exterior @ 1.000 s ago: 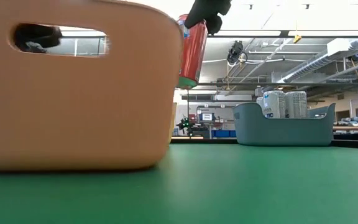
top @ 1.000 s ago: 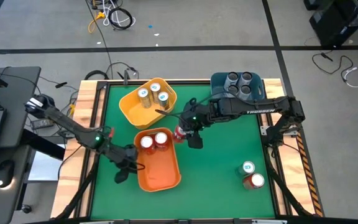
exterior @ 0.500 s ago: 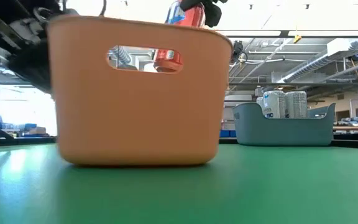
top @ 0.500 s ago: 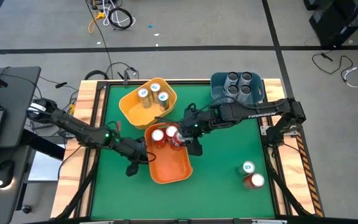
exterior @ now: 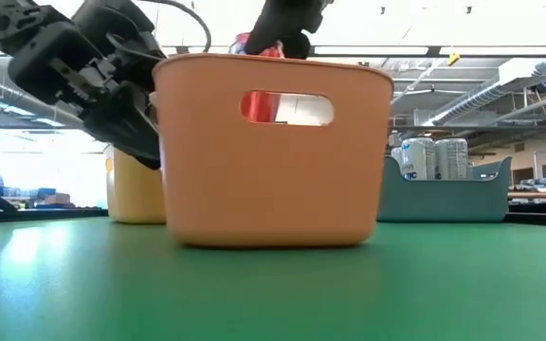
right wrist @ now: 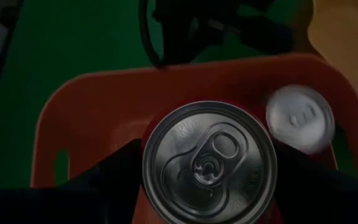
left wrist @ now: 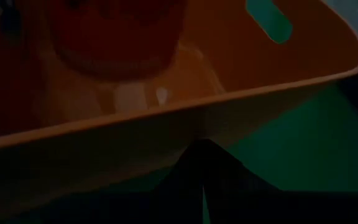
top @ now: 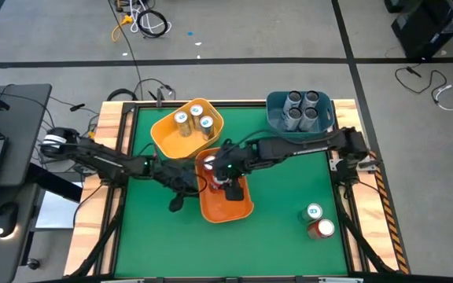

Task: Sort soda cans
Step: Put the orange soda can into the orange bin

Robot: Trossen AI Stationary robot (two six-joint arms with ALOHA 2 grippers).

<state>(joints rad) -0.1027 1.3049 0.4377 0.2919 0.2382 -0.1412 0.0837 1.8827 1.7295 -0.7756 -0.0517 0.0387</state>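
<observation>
An orange bin [top: 230, 206] stands at the table's middle. Two red soda cans stand in it. My right gripper [top: 226, 174] is over the bin, shut on a third red soda can [right wrist: 209, 162], which reaches down into the bin; red shows through the bin's handle slot [exterior: 263, 106]. My left gripper [top: 189, 182], fingers shut, is at the bin's left wall. Three silver cans [top: 189, 122] stand in the yellow bin [top: 167, 137], and several cans [top: 301, 108] are in the blue bin [top: 278, 118]. My left gripper has its shut fingertips [left wrist: 201, 158] against the outer face of the orange bin's left wall [left wrist: 166, 134], a little under the rim. It comes slanting down from the table's left. The bin stands flat on the table. My right gripper pinches the red can by its sides just under the top rim [right wrist: 149, 149], one finger [right wrist: 110, 174] on each side. The fingers slant down from the table's right. The can is upright with its top up. The bin's wall hides whether its bottom rests on the bin's floor.
A silver can with a teal top [top: 314, 212] and a red can [top: 322, 229] stand on the green mat near the right front. The yellow bin is close behind the orange bin. Open mat lies along the near side.
My left gripper has moved toward the table's right with its wrist rolling, and the orange bin has slid right ahead of it, under the held can. My right gripper has moved left and down with the red can, which now reaches into the bin.
</observation>
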